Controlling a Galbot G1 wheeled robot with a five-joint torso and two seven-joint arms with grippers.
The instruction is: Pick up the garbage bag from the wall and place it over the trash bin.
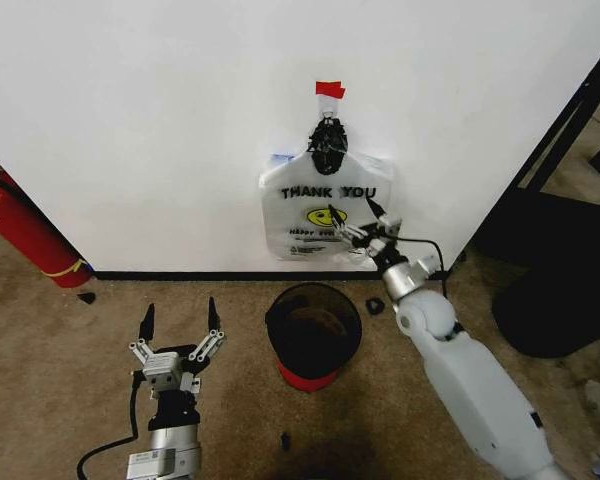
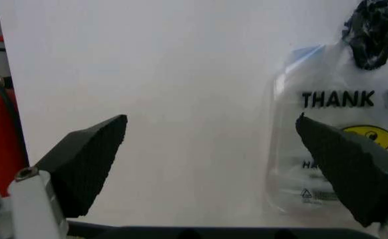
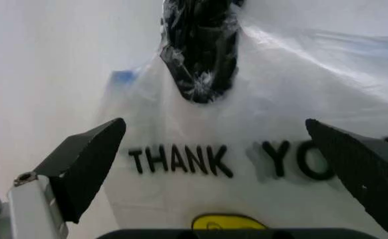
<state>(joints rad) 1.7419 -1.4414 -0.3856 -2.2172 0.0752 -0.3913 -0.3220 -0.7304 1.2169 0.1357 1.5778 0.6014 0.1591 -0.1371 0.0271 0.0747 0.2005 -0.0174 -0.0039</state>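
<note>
White wall point(image 1: 160, 120) ahead, tan carpet below. Hanging flat against it from a black knot point(image 1: 329, 133) under a red tape strip point(image 1: 329, 90) is the garbage bag point(image 1: 325, 212), long axis vertical, "THANK YOU" print upright and facing out. Right gripper point(image 1: 358, 222) is up at the bag's lower right corner, fingers spread wide. Left gripper point(image 1: 180, 315) hovers at the bag's height, also spread, left of the trash bin point(image 1: 313, 330), which stands directly below the bag.

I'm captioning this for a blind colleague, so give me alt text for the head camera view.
The right gripper, open, reaches to the "THANK YOU" garbage bag hanging on the white wall. The black trash bin stands on carpet below; the left gripper is open at the bag's height, with a red fire extinguisher far left.
</note>
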